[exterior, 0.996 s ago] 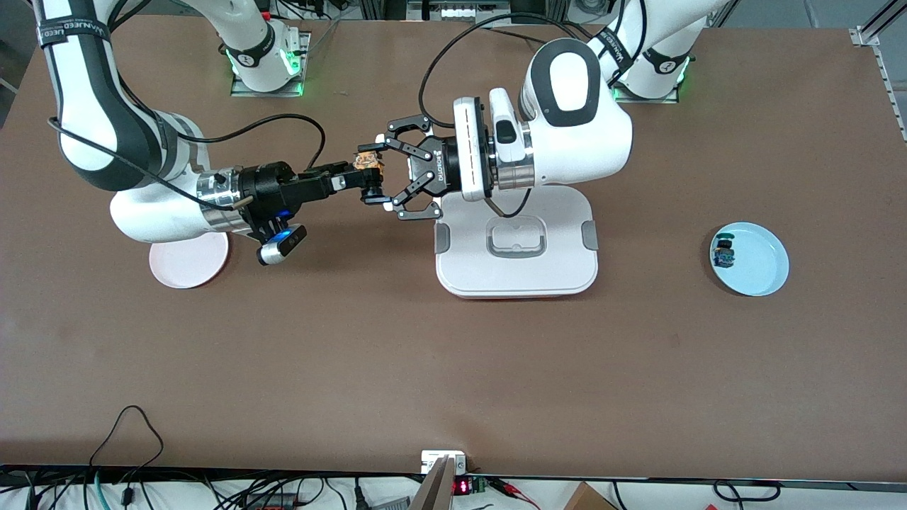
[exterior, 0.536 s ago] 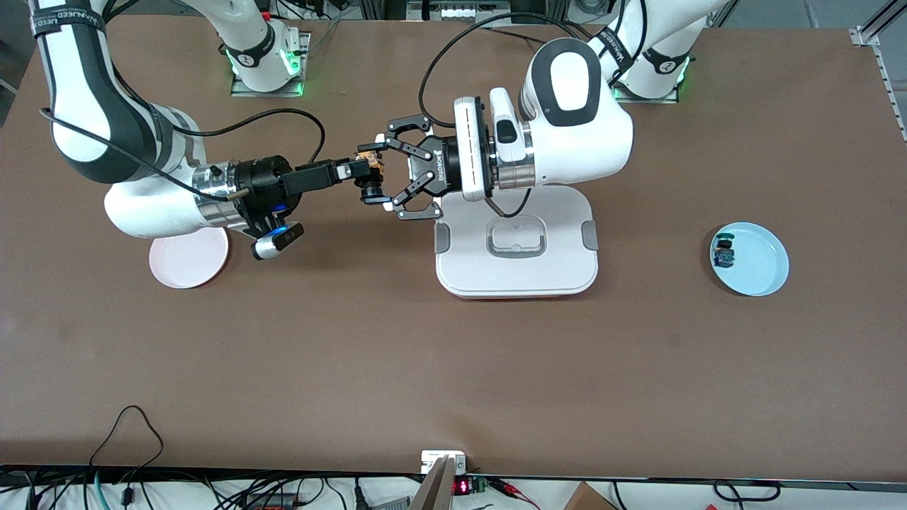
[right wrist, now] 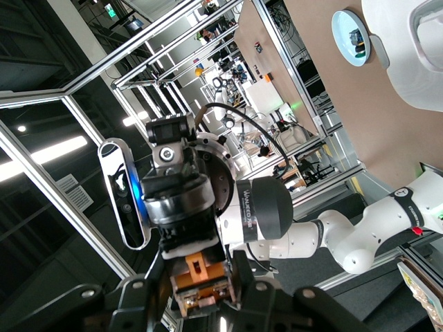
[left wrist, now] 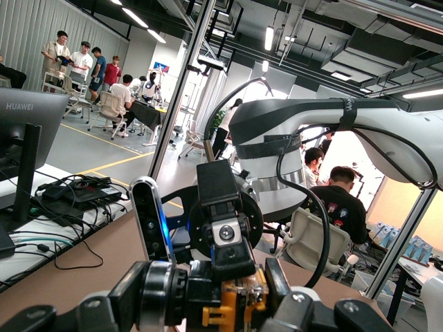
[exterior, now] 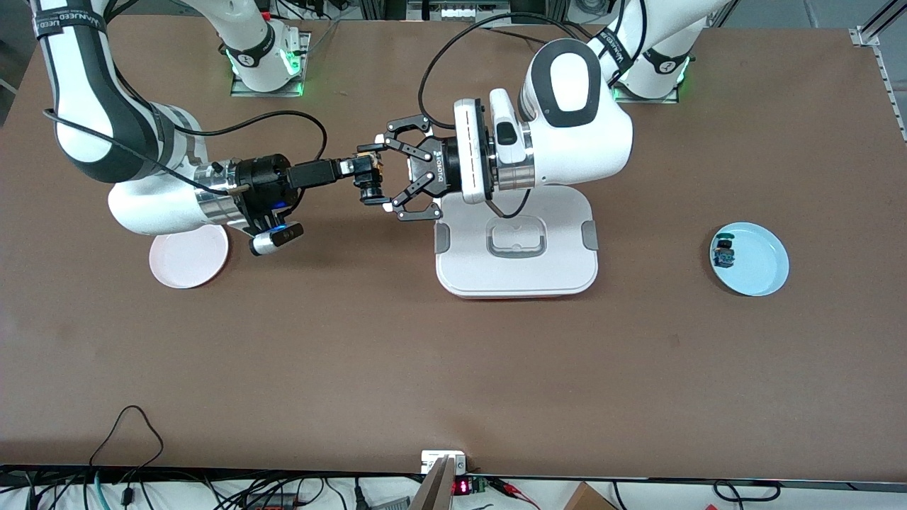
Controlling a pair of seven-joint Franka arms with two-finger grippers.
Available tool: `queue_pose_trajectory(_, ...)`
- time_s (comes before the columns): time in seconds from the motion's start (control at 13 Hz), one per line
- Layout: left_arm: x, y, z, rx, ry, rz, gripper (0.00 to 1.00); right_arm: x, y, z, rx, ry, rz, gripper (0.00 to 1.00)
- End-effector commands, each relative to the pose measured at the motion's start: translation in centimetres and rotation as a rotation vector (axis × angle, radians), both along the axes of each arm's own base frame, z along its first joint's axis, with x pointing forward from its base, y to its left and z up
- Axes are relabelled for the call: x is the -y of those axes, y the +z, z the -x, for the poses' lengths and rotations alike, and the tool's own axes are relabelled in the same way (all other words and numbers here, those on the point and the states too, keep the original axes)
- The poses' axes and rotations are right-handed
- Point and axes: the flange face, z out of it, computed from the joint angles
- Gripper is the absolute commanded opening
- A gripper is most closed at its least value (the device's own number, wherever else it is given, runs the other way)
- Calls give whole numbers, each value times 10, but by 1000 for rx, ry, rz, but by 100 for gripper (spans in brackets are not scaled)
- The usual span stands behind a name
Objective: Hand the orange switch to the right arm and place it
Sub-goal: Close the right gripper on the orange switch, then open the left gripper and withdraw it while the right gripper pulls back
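While both arms meet mid-air over the middle of the brown bench (exterior: 453,368), I count two switches, two small plates and one white lidded box (exterior: 516,244). The orange switch (exterior: 369,172) sits pinched in the left claw, inside the fingers of the right claw, which are closing on it. A pink plate (exterior: 188,258) lies partly under the right arm (exterior: 134,177); the blue plate (exterior: 750,258), toward the left arm's end, holds the blue-green switch (exterior: 723,252). Both wrist views cut the switch off at the picture's edge. Room looks like an open lab, with people at desks.
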Motion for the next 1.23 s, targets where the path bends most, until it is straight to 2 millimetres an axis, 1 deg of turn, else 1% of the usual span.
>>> queue_pose_trajectory(0.0, -9, 6, -9, 12, 26, 19, 100, 2, 3, 6, 0, -9, -13, 2)
queue_pose_trajectory(0.08, -13, 6, -12, 14, 32, 17, 100, 2, 2, 6, 4, -12, -12, 1)
queue_pose_trajectory(0.23, -38, 14, -28, 59, 70, -1, 100, 2, 1, 6, 51, -18, -18, 0)
queue_pose_trajectory(0.38, -87, 11, -59, 97, 117, 2, 100, 2, 1, 6, 60, -18, -19, 0)
queue_pose_trajectory(0.46, -109, 9, -72, 108, 92, 32, 100, 2, 1, 6, 62, -18, -19, 0)
queue_pose_trajectory(0.61, -169, -6, -103, 96, 78, 93, 100, 3, 0, 6, 66, -15, -9, 0)
queue_pose_trajectory(0.69, -217, -21, -124, 123, 87, 121, 100, 10, -1, 4, 75, -15, 8, 0)
queue_pose_trajectory(0.77, -257, -47, -140, 177, 87, 93, 100, 22, -2, 3, 89, -9, 40, 0)
queue_pose_trajectory(0.84, -291, -80, -149, 214, 38, 60, 100, 38, -6, 1, 115, 7, 91, 0)
queue_pose_trajectory(0.92, -320, -99, -153, 210, 5, 88, 100, 56, -8, 1, 145, 32, 126, 0)
queue_pose_trajectory(1.0, -359, -109, -162, 210, 31, 88, 100, 70, -11, 2, 162, 55, 144, 0)
queue_pose_trajectory(1.07, -390, -122, -167, 198, 62, 67, 100, 91, -16, 2, 189, 80, 179, 0)
queue_pose_trajectory(1.15, -440, -131, -167, 188, 89, 57, 100, 109, -23, 6, 225, 126, 233, 0)
